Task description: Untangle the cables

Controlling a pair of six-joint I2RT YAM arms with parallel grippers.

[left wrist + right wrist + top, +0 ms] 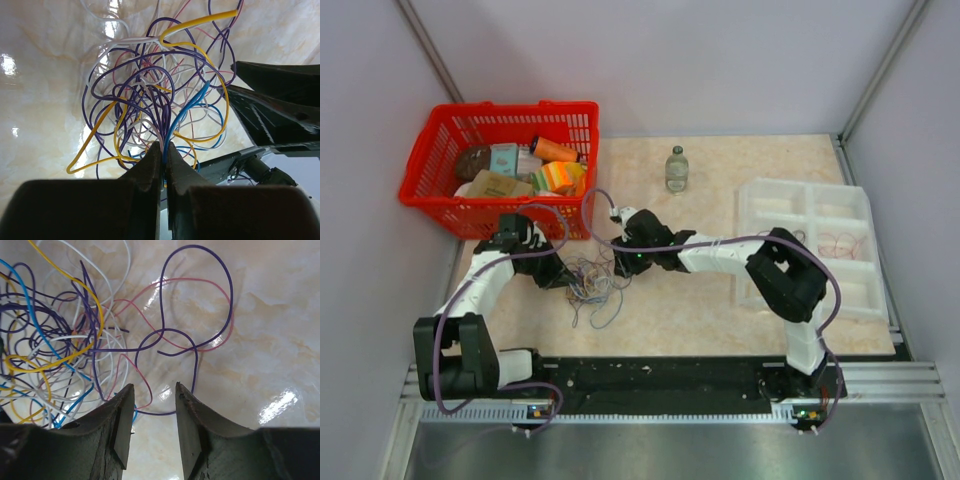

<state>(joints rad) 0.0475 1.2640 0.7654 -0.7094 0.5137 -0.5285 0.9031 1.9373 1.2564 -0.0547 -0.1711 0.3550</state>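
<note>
Top external view: found the cables (592,285) heaped in a loose tangle on the bench (700,310), left of centre, just below a red basket (425,160) full of packets. Noted a small bottle (677,168) upright near the top centre and a white tray (770,205) at right, both well apart from the tangle. Saw the left end effector (568,277) at the tangle's left edge and the right end effector (619,267) at its upper right edge.

Left wrist view: caught the left end effector pinched tight on a few purple and blue strands at the bottom centre, with yellow, white, pink and purple loops fanned out above. Spotted the right end effector's dark fingers (270,112) at the right edge, close to the heap.

Right wrist view: saw the right end effector held at a narrow gap at the bottom centre, gripping nothing. Made out one purple strand (155,413) through that gap, not squeezed. Placed the bulk of the tangle at left of frame, with purple and pink loops spread flat toward the upper middle.
</note>
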